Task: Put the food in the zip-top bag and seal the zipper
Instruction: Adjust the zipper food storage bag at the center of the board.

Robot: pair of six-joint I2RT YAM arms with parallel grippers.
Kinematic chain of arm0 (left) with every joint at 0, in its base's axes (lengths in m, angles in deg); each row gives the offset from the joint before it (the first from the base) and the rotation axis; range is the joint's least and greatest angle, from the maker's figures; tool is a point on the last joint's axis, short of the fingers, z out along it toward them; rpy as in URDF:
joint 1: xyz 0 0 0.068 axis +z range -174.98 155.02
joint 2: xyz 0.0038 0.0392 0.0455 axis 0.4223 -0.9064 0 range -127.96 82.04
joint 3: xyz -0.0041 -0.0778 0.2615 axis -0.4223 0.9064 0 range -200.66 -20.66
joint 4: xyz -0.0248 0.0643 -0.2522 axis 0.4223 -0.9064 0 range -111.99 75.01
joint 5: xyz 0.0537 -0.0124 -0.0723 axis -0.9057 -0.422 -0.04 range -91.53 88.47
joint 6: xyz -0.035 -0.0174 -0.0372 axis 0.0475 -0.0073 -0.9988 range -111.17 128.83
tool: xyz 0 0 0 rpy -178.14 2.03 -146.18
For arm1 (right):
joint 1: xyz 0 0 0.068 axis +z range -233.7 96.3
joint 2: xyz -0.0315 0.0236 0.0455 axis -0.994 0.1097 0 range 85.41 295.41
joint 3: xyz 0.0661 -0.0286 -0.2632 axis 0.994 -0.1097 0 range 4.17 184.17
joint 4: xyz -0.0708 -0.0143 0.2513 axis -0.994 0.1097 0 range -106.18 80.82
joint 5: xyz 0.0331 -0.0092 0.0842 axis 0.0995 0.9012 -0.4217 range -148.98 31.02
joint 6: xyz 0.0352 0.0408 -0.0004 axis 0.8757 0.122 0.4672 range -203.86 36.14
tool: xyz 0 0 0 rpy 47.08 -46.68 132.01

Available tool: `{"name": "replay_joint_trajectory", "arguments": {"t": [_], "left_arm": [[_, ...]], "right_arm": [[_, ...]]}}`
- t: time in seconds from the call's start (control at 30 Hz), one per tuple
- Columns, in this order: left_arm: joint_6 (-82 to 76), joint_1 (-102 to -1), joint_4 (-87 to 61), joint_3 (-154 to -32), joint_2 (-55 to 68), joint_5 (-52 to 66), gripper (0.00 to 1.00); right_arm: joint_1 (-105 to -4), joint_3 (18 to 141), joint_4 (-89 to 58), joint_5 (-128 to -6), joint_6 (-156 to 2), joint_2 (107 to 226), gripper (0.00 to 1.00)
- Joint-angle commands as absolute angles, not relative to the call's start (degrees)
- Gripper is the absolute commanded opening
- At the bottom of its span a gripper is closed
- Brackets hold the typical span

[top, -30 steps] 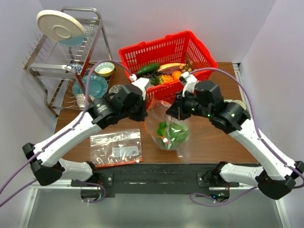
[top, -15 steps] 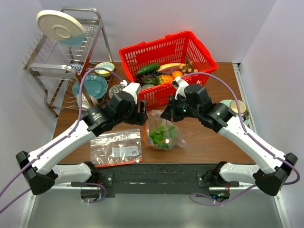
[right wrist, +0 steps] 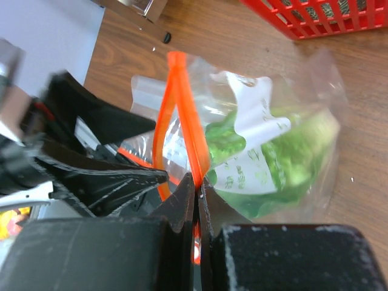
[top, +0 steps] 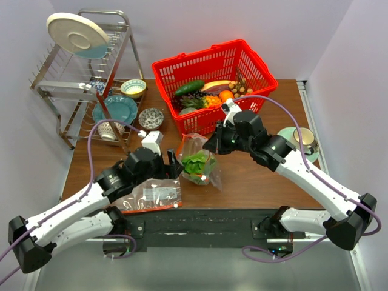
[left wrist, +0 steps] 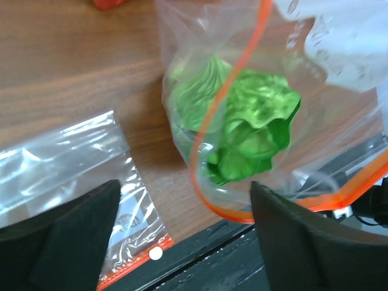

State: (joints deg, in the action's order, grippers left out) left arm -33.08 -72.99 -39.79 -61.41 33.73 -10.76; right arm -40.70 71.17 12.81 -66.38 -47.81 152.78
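Observation:
The zip-top bag point(top: 203, 173) sags on the table with the pale-green cabbage point(top: 197, 163) inside it. My right gripper point(top: 210, 145) is shut on its red-orange zipper point(right wrist: 182, 121), pinching the strip between the jaws point(right wrist: 197, 185); the cabbage point(right wrist: 285, 157) hangs below. My left gripper point(top: 176, 165) stands open just left of the bag, holding nothing. In the left wrist view its fingers point(left wrist: 66, 236) frame the bag's looped zipper point(left wrist: 197, 167) and the cabbage point(left wrist: 251, 124). The cucumber point(top: 189, 88) and brown nuts point(top: 244, 90) lie in the basket.
A red basket point(top: 251, 63) of fruit stands behind the bag. A second flat clear bag point(top: 153, 194) lies at the near left. A dish rack point(top: 79, 66), teal plate point(top: 115, 110) and bowls sit at the left; a cup point(top: 302, 137) is at the right.
My left gripper opened, let go of the bag's mouth and drew back toward the near left. The right gripper lowered the bag leftward and still holds the zipper.

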Motion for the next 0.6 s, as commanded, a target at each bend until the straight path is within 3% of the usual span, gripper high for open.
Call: {"name": "replay_joint_trajectory", "arguments": {"t": [0.0,0.2,0.3,0.43,0.47,0.5,0.57], "left_arm": [[-37.75,-72.71,-31.77,-58.63,34.67,-11.02,0.81],[-38.45,-72.62,-28.90,-56.88,33.26,-10.50,0.43],[-38.63,-72.62,-26.69,-56.35,32.21,-8.74,0.41],[-39.15,-72.53,-24.32,-56.00,30.45,-6.02,0.30],[-38.63,-72.62,-23.53,-55.73,30.45,-5.58,0.13],[-37.76,-72.53,-23.69,-56.08,30.45,-5.48,0.03],[-34.00,-71.92,-27.89,-60.27,30.54,-9.60,0.00]], "right_arm": [[-40.72,70.97,8.87,-66.36,-46.77,151.50,0.00],[-40.72,71.32,9.49,-67.16,-47.38,152.12,0.00],[-40.72,70.88,9.66,-66.98,-47.56,152.03,0.00],[-40.72,70.79,10.10,-66.63,-47.91,152.11,0.00],[-40.72,70.79,10.10,-66.54,-48.09,152.12,0.00],[-40.72,70.79,10.19,-66.45,-48.18,152.29,0.00],[-40.72,71.58,10.63,-66.45,-48.79,152.73,0.00]]}}
